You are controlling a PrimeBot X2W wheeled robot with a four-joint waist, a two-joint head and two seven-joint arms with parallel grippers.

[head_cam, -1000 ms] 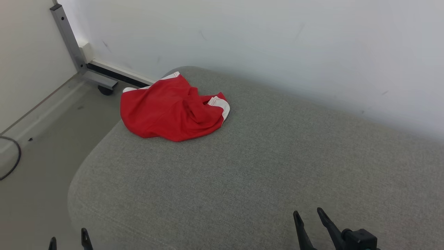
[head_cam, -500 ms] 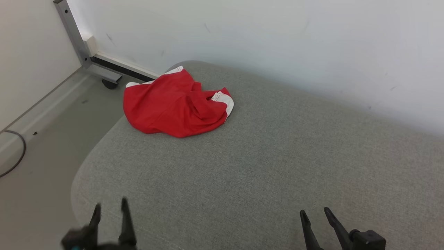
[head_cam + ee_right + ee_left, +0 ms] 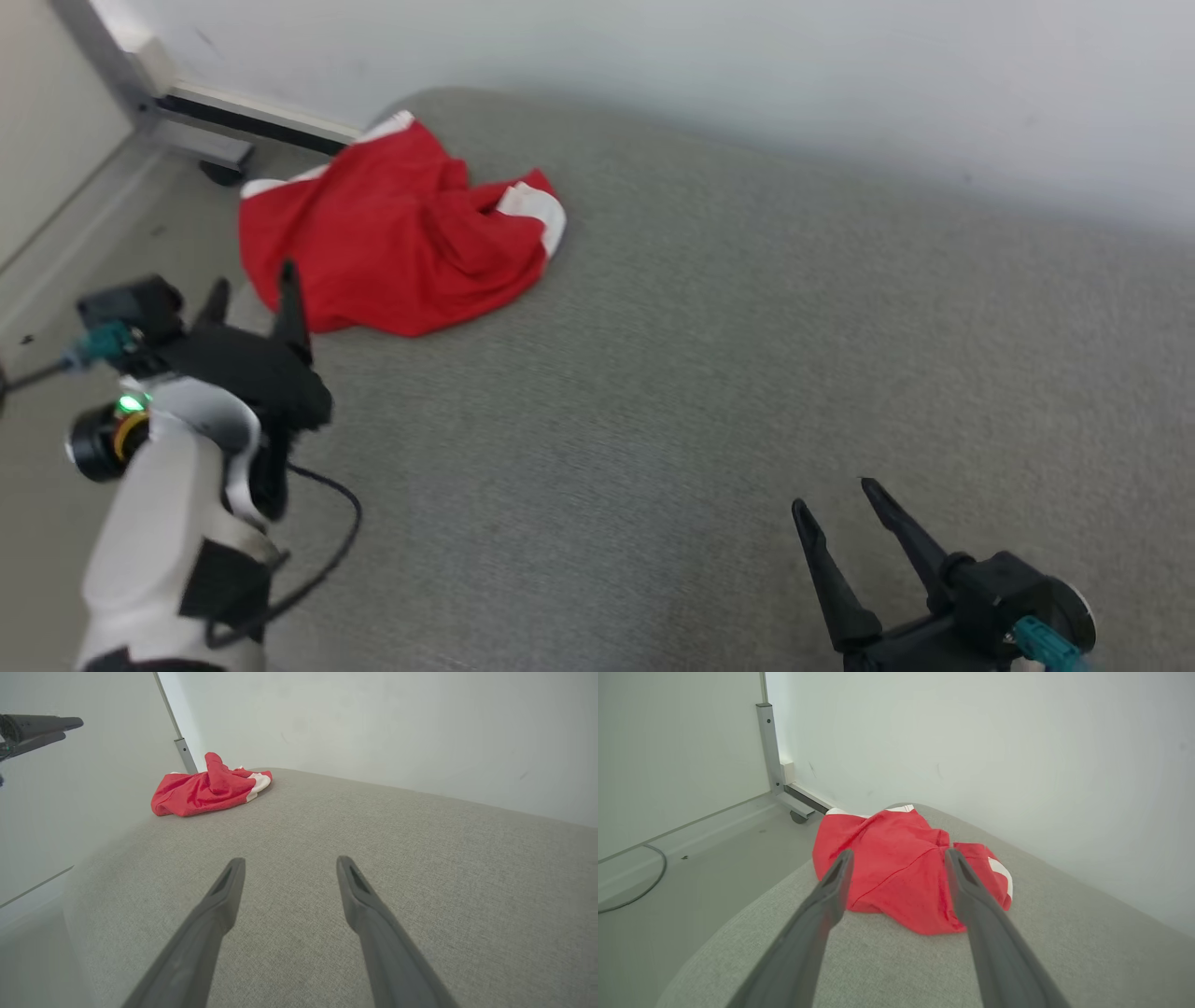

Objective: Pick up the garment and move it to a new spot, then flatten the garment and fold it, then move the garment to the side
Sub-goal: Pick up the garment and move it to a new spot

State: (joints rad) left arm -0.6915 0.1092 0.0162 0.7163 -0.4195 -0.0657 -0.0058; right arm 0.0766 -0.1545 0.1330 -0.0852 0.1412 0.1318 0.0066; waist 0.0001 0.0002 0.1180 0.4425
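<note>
Nearest the camera, the right gripper point(image 3: 833, 493) hovers spread over bare woven grey cushion point(image 3: 709, 373). Farther on, the left gripper point(image 3: 254, 277), fingers apart, points at the crumpled red garment point(image 3: 392, 247) on the cushion's far corner. Best to pinch a raised fold, not the flat hem; the thin, slack cloth, white-trimmed, seems to overhang the edge slightly.

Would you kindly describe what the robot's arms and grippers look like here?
The left gripper and right gripper each have two long, tapering dark fingers on a black body with a teal connector. The left forearm is a pale shell with a black band, a green light and a loose black cable.
</note>
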